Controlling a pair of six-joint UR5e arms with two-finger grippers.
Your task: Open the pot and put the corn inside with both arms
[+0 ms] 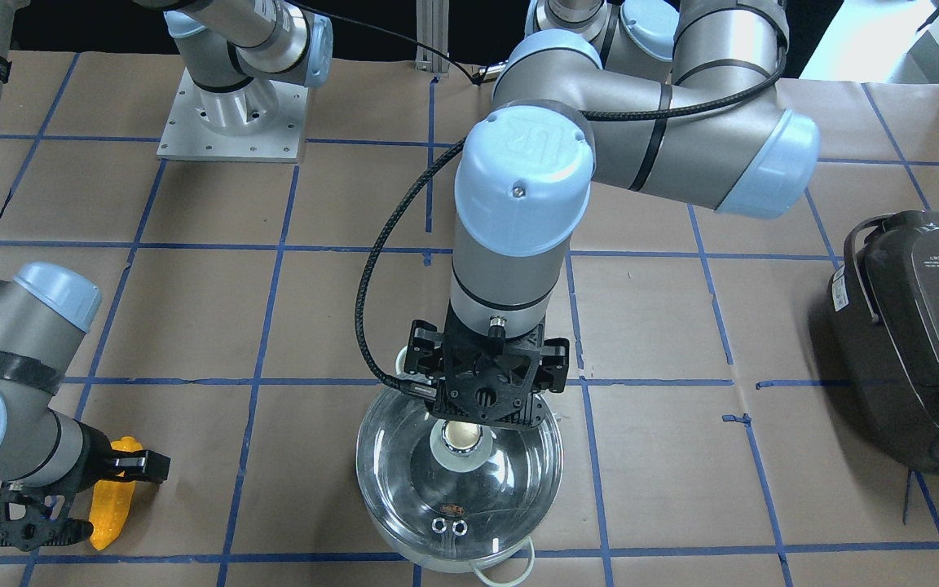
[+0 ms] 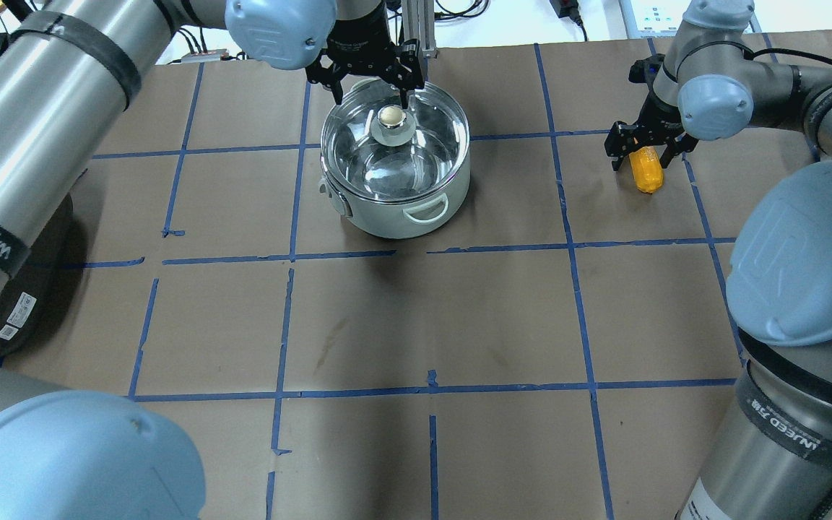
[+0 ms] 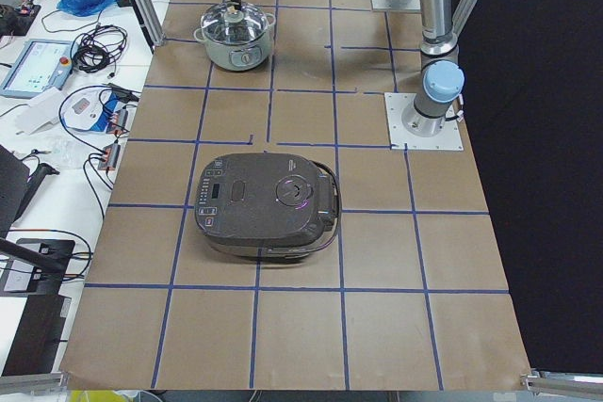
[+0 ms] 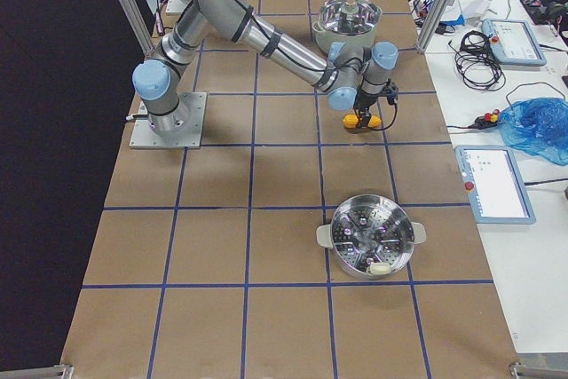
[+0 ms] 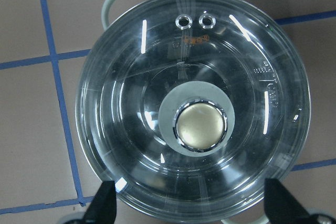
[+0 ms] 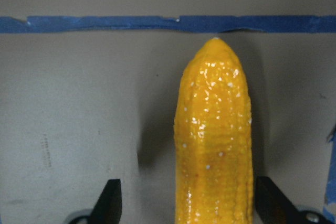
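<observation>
The steel pot stands at the far middle of the table, white loop handles showing, its glass lid on with the pale knob at the centre. My left gripper hangs open just above the lid, fingers spread either side of the knob without touching it. The yellow-orange corn lies flat on the paper to the pot's right. My right gripper is open, lowered over the corn, with one finger on each side of the cob.
A dark grey rice cooker sits on my far left side of the table. A steel steamer basket stands on my right end, away from the corn. Blue tape lines grid the brown paper table cover.
</observation>
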